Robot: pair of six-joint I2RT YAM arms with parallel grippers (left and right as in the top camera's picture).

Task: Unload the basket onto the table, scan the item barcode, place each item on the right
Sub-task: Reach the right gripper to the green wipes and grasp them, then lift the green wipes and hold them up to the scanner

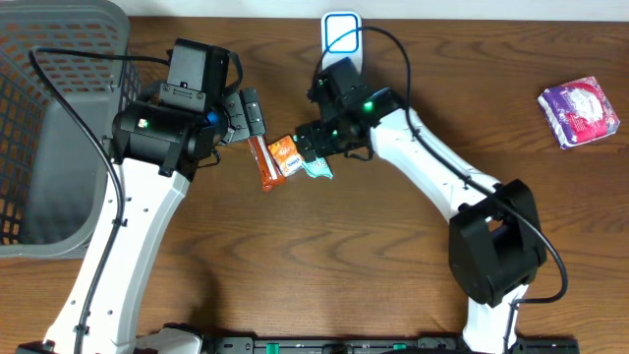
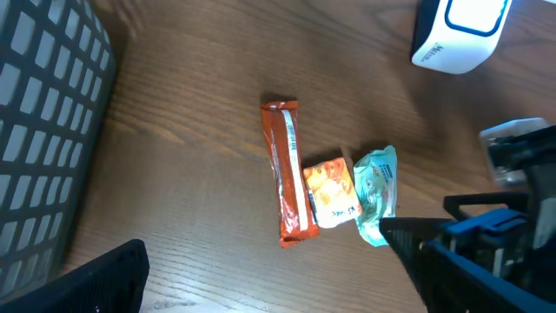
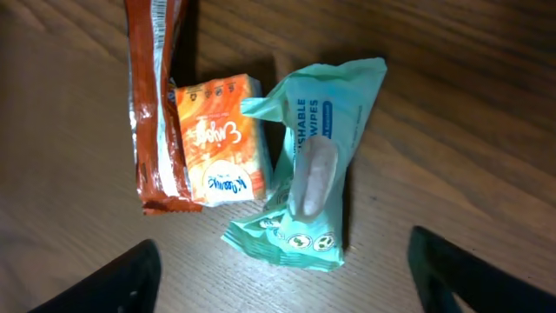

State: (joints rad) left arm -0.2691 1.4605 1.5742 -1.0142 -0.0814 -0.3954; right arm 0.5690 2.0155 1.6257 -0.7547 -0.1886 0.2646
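The right gripper [image 3: 282, 248] is pictured hovering, jaws spread and empty, directly above a teal wipes pack [image 3: 304, 174] lying flat on the wooden table [image 1: 295, 256]. The pack is judged light, soft and crinkly, with a film likely to be slippery. A pinch across its narrow middle, clear of the flap, is advised. An orange tissue pack [image 3: 217, 139] and a long snack wrapper [image 3: 156, 96] are laid touching alongside. The left gripper [image 1: 248, 116], also released and holding nothing, is held just beside them. The scanner [image 1: 341, 34] is stood farther back, well apart.
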